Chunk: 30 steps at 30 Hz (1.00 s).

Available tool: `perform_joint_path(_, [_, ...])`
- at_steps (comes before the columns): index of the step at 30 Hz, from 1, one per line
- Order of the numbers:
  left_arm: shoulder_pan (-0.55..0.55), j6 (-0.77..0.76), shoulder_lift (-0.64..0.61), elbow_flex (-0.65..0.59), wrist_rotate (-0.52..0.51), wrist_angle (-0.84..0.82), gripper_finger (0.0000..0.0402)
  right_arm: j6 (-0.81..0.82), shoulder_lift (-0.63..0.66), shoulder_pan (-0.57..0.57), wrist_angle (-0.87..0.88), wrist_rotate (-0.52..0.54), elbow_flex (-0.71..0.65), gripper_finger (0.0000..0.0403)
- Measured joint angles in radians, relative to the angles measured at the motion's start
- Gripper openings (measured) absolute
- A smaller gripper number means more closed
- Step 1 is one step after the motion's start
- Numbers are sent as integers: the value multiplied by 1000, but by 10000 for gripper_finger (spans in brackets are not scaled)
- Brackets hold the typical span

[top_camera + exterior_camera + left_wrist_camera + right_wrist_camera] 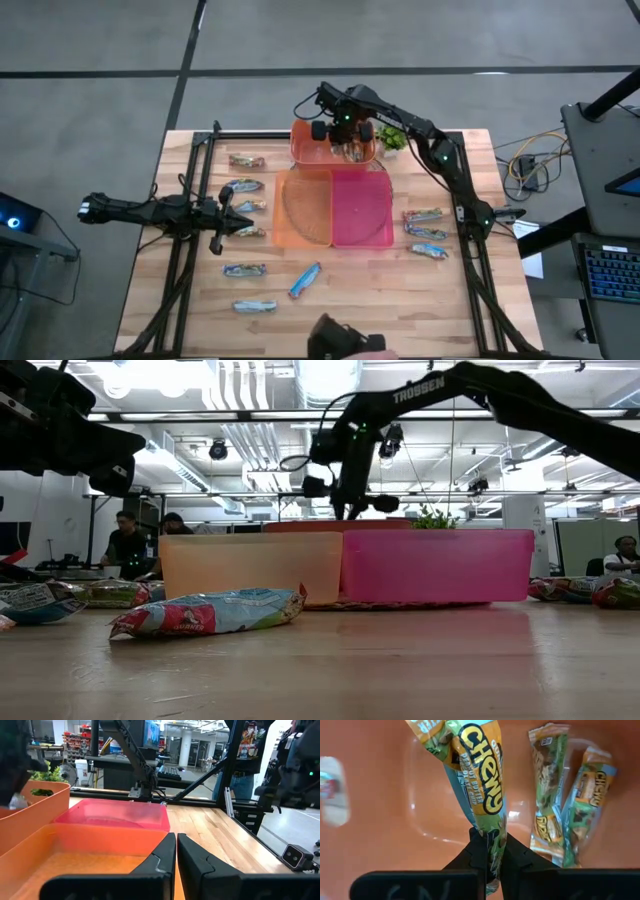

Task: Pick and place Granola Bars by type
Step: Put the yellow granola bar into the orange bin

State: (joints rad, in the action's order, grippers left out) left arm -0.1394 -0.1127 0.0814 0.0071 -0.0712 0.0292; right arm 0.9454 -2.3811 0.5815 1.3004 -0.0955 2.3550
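Granola bars in shiny wrappers lie flat on the table: several left of the bins, such as one and a blue one, and three on the right. My right gripper is over the far orange-red bin, shut on a gold-green "Chewy" bar. Two more greenish-gold bars lie on that bin's floor. My left gripper is shut and holds nothing. It is just left of the orange bin, between two bars. My right gripper pinches the gold-green bar by one end between its two fingers, coming from above and pointing down. The bar sticks out sideways from the fingers inside the far bin. Whether it touches the bin's floor cannot be told.
A pink bin stands against the orange one at mid-table. A small green potted plant is right of the far bin. A blue-red bar lies near the table's near edge. People sit at desks in the room behind.
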Motion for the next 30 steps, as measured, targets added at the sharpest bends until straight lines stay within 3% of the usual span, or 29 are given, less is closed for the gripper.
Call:
perform_joint_path(18, [0, 0, 0, 0, 0, 0, 0, -56, -97, 0, -3, 105, -1, 11])
perform_joint_path(30, [0, 0, 0, 0, 0, 0, 0, -123, -138, 1, 3, 69, -1, 18])
